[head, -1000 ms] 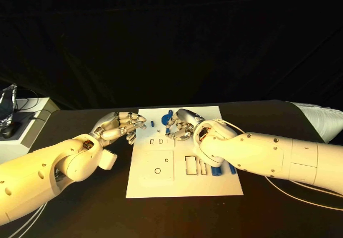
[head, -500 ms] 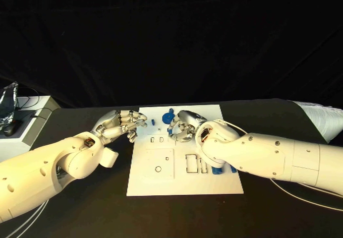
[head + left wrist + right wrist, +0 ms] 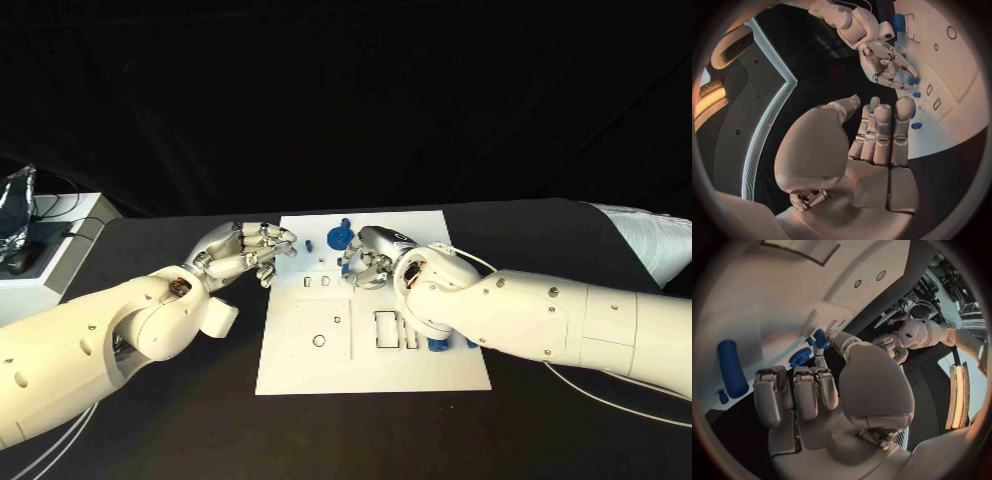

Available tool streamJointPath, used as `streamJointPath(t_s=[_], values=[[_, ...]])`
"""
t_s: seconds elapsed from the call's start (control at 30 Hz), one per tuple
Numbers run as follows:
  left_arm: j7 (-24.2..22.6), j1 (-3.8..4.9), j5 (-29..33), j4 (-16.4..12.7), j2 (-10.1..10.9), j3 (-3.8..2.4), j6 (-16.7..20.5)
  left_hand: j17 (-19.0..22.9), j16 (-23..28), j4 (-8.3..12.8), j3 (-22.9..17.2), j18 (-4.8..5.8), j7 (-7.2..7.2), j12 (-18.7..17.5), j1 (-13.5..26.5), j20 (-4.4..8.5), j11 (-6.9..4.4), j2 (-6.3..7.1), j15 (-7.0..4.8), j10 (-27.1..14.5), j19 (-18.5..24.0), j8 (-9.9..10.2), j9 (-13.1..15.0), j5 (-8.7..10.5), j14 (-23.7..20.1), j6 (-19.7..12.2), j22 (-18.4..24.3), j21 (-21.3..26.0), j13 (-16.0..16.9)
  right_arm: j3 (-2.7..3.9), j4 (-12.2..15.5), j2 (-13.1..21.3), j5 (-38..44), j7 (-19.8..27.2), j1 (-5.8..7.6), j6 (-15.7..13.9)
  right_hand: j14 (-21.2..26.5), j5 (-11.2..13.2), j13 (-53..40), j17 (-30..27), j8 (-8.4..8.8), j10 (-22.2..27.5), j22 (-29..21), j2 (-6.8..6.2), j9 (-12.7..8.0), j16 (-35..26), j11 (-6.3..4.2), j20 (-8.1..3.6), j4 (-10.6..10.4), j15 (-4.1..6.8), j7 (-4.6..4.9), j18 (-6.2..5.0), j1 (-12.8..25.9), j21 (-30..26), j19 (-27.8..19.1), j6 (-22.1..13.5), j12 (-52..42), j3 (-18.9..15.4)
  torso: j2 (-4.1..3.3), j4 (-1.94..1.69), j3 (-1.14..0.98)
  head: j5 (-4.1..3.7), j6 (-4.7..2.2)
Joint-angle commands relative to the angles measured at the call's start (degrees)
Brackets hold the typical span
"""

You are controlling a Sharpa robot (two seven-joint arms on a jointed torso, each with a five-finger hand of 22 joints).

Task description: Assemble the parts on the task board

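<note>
A white task board (image 3: 433,375) is shown lying in the middle of a black table (image 3: 188,420), with both hands held over its far end.

The left hand (image 3: 245,255) is held at the board's far left edge. Its fingers (image 3: 882,130) are curled inward and pressed side by side, and nothing is seen between them.

The right hand (image 3: 378,257) is held over the far middle of the board, its fingers bent down toward the surface. Whether a part is pinched beneath them cannot be told. In the right wrist view, a small blue part (image 3: 820,337) is seen just beside the fingertip of this hand.

A round blue part (image 3: 340,238) lies on the far end of the board, between the two hands and just left of the right hand. A small blue piece (image 3: 307,248) lies near the left hand's fingertips. A long blue cylinder (image 3: 732,367) is seen on the board in the right wrist view. Two blue parts (image 3: 440,343) lie on the right half of the board, close beside the right forearm.

Rectangular slots (image 3: 385,331) and a small ring-shaped hole (image 3: 317,342) are marked in the board's near half.
</note>
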State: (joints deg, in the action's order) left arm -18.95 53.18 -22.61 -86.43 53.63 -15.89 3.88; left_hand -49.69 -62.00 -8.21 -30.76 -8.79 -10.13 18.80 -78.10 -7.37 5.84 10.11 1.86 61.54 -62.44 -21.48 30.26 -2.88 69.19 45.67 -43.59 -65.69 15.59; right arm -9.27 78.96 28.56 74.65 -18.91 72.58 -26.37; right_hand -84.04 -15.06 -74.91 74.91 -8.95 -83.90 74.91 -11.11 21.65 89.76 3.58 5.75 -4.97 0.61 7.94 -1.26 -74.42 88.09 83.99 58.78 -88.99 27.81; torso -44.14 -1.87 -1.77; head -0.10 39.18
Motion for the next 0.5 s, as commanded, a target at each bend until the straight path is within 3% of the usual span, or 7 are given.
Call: streamJointPath(t_s=[0.03,0.5], values=[[-0.3,-0.01,0.3,-0.1,-0.1,-0.04,-1.0,-0.1,-0.3,0.4,0.0,0.03,-0.19,-0.1,0.6,-0.03,0.15,0.07,-0.02,0.1,-0.3,0.3,-0.1,0.03,0.5,0.3,-0.1,-0.2,-0.1,-0.02,-0.1,-0.2,1.6,0.2,-0.14,0.8,-6.0,0.3,-13.5,15.1,-0.37,-4.8,13.4,0.05,0.1,0.2,-0.33,-0.48,-0.1,0.17,-0.09,0.65,0.5,-0.2,4.7,-0.3,0.2,-0.2,-0.03,0.03,0.03,0.08,0.10],[-0.3,-0.02,0.3,0.0,-0.1,-0.04,-1.1,-0.1,-0.3,0.4,0.0,0.03,-0.19,-0.1,0.6,-0.03,0.15,0.07,-0.02,0.1,-0.3,0.3,-0.1,0.03,0.5,0.3,-0.1,-0.2,-0.1,-0.11,-0.7,-0.4,2.2,0.7,-0.56,1.7,-6.0,0.5,-13.3,15.1,-0.29,-4.7,13.4,-0.33,0.1,0.2,-0.26,-0.46,0.0,0.15,0.01,0.62,0.6,-0.3,4.6,-0.7,0.3,-0.3,0.03,0.07,0.02,0.30,0.39]])
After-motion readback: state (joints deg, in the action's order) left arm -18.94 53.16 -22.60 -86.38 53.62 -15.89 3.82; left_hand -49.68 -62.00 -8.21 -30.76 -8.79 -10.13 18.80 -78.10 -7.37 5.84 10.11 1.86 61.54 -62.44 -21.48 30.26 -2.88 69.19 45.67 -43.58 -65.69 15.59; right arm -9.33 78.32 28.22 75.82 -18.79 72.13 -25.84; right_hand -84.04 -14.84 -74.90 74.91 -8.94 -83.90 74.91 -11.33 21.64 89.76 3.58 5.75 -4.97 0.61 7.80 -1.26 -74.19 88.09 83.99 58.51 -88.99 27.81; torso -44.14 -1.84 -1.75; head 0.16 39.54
